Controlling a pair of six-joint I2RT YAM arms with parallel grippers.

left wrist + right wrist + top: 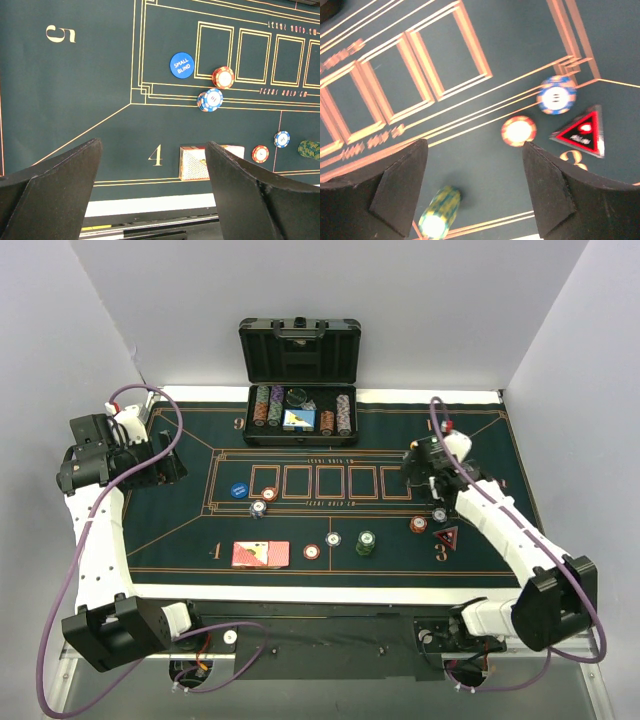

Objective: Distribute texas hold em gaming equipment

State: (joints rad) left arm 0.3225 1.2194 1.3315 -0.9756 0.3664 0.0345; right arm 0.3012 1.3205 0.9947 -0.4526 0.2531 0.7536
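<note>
Partway there: playing cards (pixel 260 554) lower left, poker chips (pixel 333 539) strung along the worktop's (pixel 180 530) lower middle, triangular marker (pixel 446 536) lower right. Left tool (pixel 152 150) and right tool (pixel 475 150) both spread, empty. Racked chips (pixel 268 405) wait in the case (pixel 300 350).

"SMALL BLIND" on blue disc (pixel 181 65)

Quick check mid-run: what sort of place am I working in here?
Probably a lab test booth set up as a poker table: a green Texas Hold'em mat, an open chip case at its far edge, and plain white walls.
</note>
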